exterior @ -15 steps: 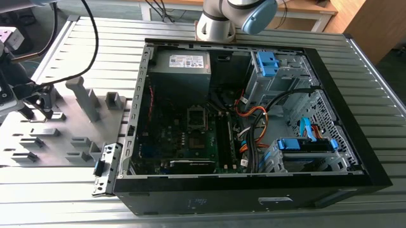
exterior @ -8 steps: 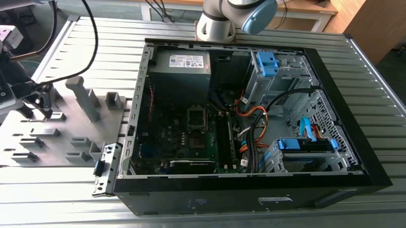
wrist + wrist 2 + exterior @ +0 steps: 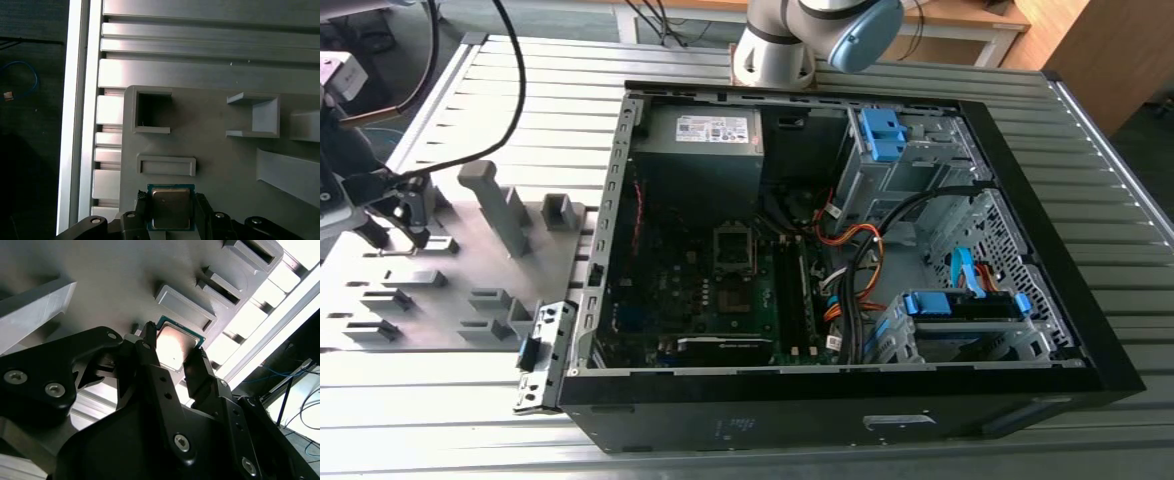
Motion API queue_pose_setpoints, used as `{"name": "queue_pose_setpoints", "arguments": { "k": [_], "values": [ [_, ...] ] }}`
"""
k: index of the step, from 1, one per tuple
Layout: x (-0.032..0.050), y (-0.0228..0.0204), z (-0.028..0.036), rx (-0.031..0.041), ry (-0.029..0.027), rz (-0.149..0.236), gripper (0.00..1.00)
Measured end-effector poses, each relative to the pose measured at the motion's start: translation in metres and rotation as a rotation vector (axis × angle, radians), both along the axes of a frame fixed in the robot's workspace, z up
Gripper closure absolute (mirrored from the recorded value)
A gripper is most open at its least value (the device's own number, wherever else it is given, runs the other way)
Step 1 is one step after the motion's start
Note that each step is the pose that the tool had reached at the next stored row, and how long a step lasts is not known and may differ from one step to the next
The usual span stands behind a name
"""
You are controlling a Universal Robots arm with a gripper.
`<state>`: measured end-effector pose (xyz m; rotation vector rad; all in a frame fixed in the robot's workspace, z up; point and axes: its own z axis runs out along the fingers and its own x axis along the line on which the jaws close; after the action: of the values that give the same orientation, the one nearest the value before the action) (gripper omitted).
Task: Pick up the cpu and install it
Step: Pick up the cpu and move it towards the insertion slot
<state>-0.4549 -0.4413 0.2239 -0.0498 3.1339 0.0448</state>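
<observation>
1. Over in the exterior view, the gripper point(image 3: 411, 226) is down low at the grey tray point(image 3: 454, 265), well apart from the open computer case point(image 3: 1074, 300).
2. In both wrist views, the cpu point(image 3: 176, 346) point(image 3: 170, 207) sits right between the two fingers point(image 3: 150, 357) point(image 3: 202, 214). One finger is against each opposite edge.
3. The cpu lies flat and level with the tray face, just beside a raised rectangular block point(image 3: 166, 165).

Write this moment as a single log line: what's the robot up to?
hand at cpu | cpu on grey tray | grip: unclear | computer case open, beside tray
</observation>
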Motion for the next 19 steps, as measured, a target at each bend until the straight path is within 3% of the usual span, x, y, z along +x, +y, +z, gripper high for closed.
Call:
{"name": "queue_pose_setpoints", "arguments": {
  "k": [19],
  "values": [
    [0.0000, 0.0000, 0.0042, -0.0002, 0.0003, 0.000, 0.53]
  ]
}}
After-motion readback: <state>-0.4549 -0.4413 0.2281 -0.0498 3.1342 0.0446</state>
